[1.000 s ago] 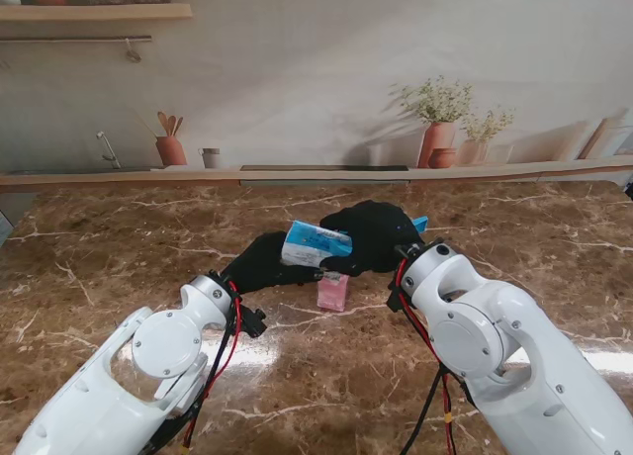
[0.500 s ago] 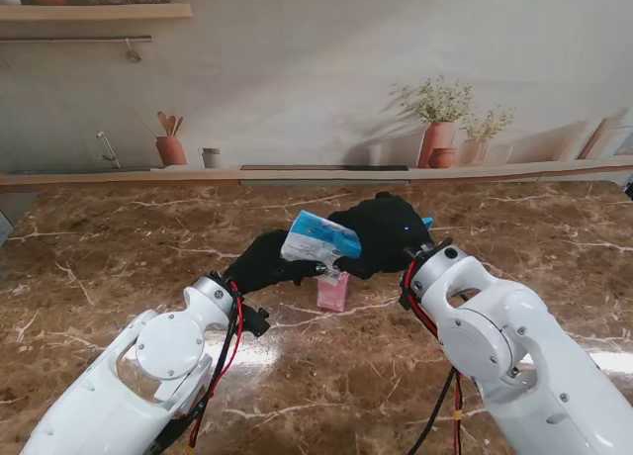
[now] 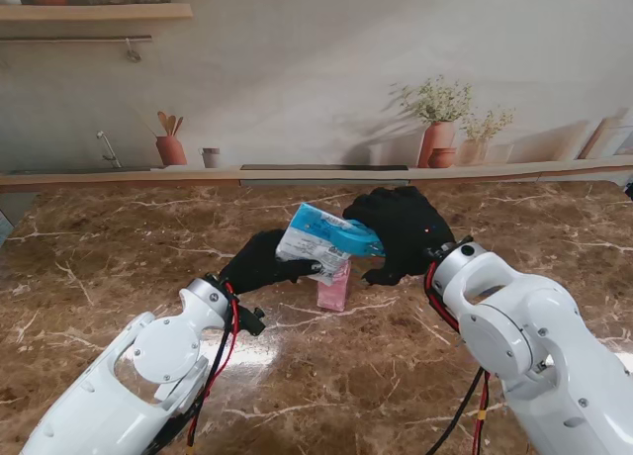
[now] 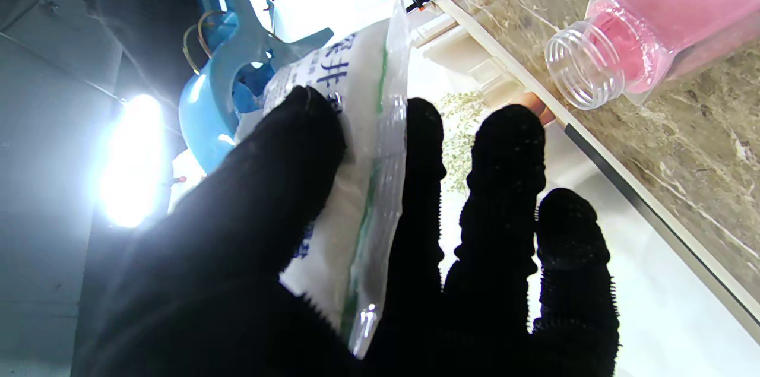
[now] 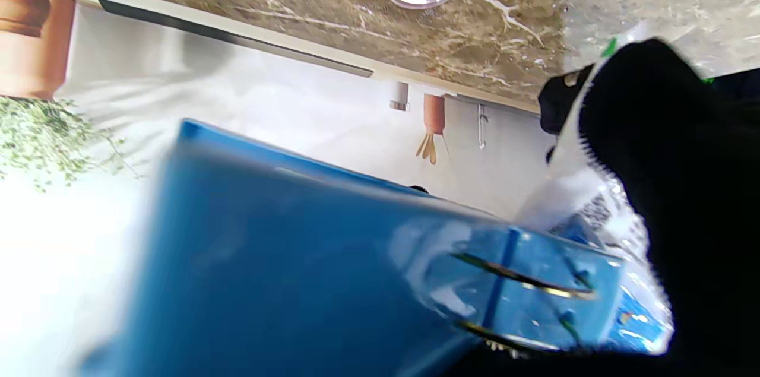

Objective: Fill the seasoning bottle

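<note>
Currently only the left hand holds the seasoning bag (image 3: pixel 318 239): left hand (image 3: pixel 265 262) grips its body, right hand (image 3: pixel 404 227) is open around the blue clip (image 3: pixel 358 239). Open pink bottle (image 3: pixel 333 291) stands directly beneath, nearer me, mouth upward.

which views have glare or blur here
Left wrist view: a bright lamp blows out the area beside the blue clip; the bag stays sharp. Right wrist view: the clip is a close blur. Stand view: sharp, evenly lit.

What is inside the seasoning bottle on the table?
The seasoning bottle is uncapped and holds pink powder nearly to its neck. In the stand view, the bag hides its mouth; nothing is seen pouring.
</note>
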`<state>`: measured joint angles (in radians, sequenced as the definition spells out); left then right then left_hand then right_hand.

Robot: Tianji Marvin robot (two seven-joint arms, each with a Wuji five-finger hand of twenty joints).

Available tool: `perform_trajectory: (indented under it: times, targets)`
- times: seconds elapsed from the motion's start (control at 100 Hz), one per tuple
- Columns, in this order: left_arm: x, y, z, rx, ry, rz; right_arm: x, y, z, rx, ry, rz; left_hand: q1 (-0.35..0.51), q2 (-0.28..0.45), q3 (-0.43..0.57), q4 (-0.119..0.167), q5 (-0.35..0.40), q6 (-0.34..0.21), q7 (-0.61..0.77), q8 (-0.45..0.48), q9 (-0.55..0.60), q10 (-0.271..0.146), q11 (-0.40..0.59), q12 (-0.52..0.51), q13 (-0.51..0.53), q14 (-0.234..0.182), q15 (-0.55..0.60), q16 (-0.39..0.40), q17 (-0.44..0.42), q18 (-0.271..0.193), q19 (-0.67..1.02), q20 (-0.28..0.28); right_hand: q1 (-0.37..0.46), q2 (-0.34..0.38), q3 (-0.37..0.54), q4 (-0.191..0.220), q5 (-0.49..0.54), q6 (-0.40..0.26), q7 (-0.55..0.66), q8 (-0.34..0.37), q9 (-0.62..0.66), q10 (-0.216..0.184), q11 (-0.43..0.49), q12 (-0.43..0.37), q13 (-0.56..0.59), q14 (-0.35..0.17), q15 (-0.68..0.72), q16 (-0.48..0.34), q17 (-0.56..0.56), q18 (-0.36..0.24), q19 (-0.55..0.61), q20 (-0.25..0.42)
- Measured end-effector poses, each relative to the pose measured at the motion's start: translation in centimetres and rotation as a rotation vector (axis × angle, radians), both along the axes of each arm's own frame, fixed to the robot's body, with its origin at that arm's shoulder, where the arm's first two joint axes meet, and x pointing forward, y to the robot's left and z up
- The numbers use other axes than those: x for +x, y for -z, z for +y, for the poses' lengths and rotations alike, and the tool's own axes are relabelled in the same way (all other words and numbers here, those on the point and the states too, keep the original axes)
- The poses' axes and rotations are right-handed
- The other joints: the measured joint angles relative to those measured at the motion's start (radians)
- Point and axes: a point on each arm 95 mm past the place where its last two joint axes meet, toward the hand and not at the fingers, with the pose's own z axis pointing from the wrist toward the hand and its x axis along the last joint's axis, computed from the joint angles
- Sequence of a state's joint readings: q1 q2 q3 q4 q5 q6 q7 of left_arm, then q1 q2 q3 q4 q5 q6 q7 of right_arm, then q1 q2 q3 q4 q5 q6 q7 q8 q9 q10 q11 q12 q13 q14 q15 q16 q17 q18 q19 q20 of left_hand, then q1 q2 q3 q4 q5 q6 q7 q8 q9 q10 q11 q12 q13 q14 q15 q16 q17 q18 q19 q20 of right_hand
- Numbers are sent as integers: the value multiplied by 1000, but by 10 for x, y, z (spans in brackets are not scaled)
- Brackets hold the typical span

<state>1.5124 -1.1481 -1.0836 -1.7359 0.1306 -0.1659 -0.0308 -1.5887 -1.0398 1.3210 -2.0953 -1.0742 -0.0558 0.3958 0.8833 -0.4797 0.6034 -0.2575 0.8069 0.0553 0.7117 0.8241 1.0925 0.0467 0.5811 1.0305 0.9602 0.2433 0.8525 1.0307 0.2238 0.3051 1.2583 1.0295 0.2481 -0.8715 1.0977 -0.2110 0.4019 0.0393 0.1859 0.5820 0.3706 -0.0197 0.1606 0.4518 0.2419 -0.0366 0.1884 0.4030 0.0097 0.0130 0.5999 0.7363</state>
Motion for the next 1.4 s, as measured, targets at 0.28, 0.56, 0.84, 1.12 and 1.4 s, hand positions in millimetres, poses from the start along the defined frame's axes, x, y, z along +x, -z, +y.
perform_trajectory:
  times: [0.28,0.56,0.84,1.12,1.4]
  targets:
    - [-2,0,3,-3,-9,-12,12,2,-11,-21,47,-76,0,1,0,0,0,0,0,14,0,-2,1,1,0,0,0,0,-11,0,0,0,2,-24,12,0,256,-258,364,355,143,4,49,0,36,0,22,-24,44,-1,1,0]
    - [-3,-1,2,-5,-9,-17,16,5,-13,37,62,-169,0,1,0,-8,0,0,1,25,0,-3,1,1,0,0,0,0,-11,0,-1,0,52,-191,50,-132,411,-314,560,633,676,-70,215,68,667,14,122,-51,435,66,259,-3]
    - [-4,1,2,-7,-20,-15,20,10,-16,35,75,-229,0,9,0,-11,0,7,12,27,0,-3,3,1,0,0,0,0,-11,-1,-9,0,47,-249,-3,-143,500,-289,685,631,828,-114,443,471,884,12,399,243,728,197,691,-37]
    - [-5,2,3,-7,-23,-10,26,14,-28,56,62,-256,0,9,0,-15,0,7,13,49,0,-3,3,1,0,0,0,0,-11,-1,-9,0,45,-366,72,-40,609,-280,725,659,911,-122,474,558,887,-18,505,474,970,207,1067,-14]
    - [-6,2,7,-7,-31,-11,32,23,-64,54,169,-246,0,9,0,-16,0,7,25,50,0,-3,3,1,0,0,0,0,-11,-2,-9,0,45,-377,79,-22,623,-276,725,685,912,-123,490,558,887,-26,516,491,967,206,1089,-14]
